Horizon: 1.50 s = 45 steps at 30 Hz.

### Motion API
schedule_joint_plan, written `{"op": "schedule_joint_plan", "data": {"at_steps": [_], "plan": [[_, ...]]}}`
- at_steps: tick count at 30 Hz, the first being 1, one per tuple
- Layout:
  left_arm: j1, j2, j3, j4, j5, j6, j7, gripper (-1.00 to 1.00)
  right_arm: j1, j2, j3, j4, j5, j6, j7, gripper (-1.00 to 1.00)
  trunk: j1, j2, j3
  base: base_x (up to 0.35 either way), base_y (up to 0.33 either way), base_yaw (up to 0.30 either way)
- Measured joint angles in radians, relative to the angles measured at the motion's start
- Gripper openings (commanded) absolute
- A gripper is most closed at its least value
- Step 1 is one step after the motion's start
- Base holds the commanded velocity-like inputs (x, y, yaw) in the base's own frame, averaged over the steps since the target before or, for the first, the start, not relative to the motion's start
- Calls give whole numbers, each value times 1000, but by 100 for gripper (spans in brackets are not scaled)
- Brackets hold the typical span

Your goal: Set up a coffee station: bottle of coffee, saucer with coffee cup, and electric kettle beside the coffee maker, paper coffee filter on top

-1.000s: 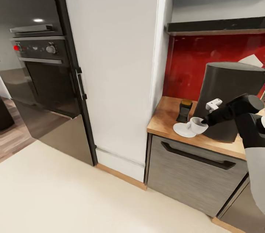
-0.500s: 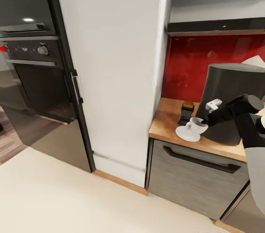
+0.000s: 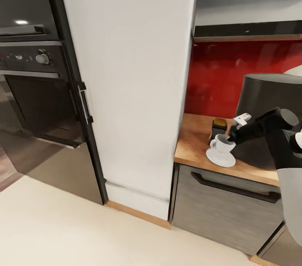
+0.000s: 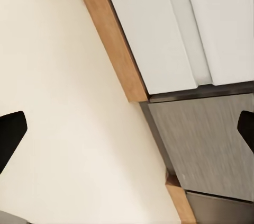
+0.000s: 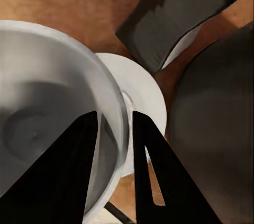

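Coffee cup (image 3: 222, 144), small, white, rigid and likely light but brittle, is held above the round white saucer (image 3: 220, 158) on the tan wooden countertop (image 3: 193, 143), its rim pinched by the right claw (image 3: 230, 138).

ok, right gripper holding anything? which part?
The right gripper pinches the coffee cup by its rim wall, one finger inside the cup and one outside. The cup is over the saucer. The left gripper is open and holds nothing.

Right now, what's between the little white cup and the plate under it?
Nothing. In the head view the coffee cup is held above the saucer. The right gripper pinches the cup's rim, one finger inside, one outside.
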Motion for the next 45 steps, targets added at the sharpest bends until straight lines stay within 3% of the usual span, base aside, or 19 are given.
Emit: {"op": "schedule_joint_plan", "data": {"at_steps": [26,39,43,45], "plan": [[0,0,0,0,0,0,0,100,0,1,0,38,0,1,0,-100,0,0,13,53,48,-142],[0,0,2,0,0,0,0,100,0,28,1,71,1,0,-7,-100,0,0,14,0,0,-18],[0,0,2,0,1,0,0,100,0,51,2,73,11,0,-10,-100,0,0,14,0,0,0],[0,0,2,0,1,0,0,100,0,71,2,73,40,0,-10,-100,0,0,14,0,0,0]]}}
